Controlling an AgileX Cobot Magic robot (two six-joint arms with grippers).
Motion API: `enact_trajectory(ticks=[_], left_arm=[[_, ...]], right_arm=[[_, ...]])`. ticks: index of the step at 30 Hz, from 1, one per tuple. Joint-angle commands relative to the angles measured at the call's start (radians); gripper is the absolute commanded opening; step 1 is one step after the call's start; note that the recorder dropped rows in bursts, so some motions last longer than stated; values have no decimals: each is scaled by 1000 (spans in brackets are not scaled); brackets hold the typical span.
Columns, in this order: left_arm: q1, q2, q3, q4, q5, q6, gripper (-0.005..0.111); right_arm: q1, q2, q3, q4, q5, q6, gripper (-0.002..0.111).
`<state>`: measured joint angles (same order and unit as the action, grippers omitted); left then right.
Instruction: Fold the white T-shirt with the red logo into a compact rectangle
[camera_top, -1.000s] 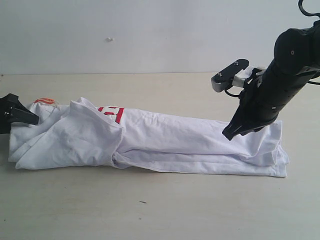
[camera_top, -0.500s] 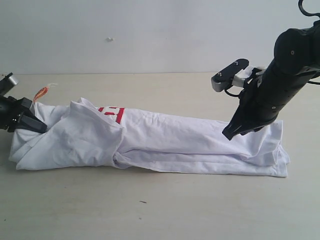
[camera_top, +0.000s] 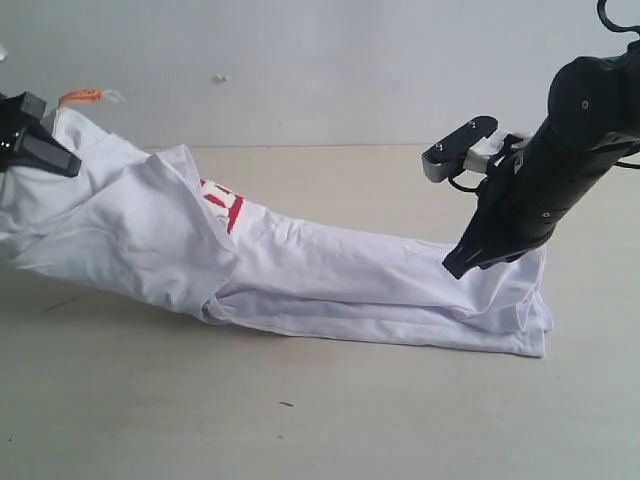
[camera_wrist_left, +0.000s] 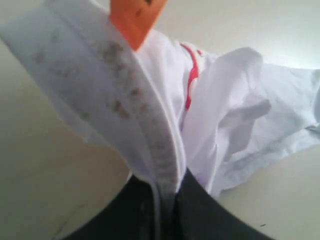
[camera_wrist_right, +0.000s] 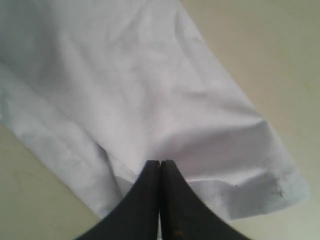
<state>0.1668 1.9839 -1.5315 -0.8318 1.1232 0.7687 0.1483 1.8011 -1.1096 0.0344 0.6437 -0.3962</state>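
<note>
The white T-shirt stretches across the table as a long folded strip, its collar end lifted off the surface at the left. My left gripper is shut on the ribbed collar, with the orange neck tag sticking up just above it. Part of the red logo peeks out beside a folded-over flap. At the right, my right gripper is shut, and its tips hover above the cloth near the hem end, which lies flat on the table.
The beige table runs in front of and behind the shirt. A pale wall rises behind the far edge. The right arm's dark body slants down from the upper right.
My left gripper has risen and pulled the collar end off the table, so the shirt now slopes up to the left. The hem end slid slightly left. The right gripper stayed in place.
</note>
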Motion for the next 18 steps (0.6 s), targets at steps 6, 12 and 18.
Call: enact_trajectory(ticks=[6, 12, 18], left_arm=[[-218, -76, -4, -11, -105, -167, 0], [-383, -76, -53, -9, -181, -259, 0], [-557, -70, -148, 21, -321, -353, 0]], right_arm=[[-3, -9, -5, 141, 43, -110, 0], [-3, -35, -35, 95, 69, -100, 0], [-3, -130, -103, 1, 94, 44, 0]])
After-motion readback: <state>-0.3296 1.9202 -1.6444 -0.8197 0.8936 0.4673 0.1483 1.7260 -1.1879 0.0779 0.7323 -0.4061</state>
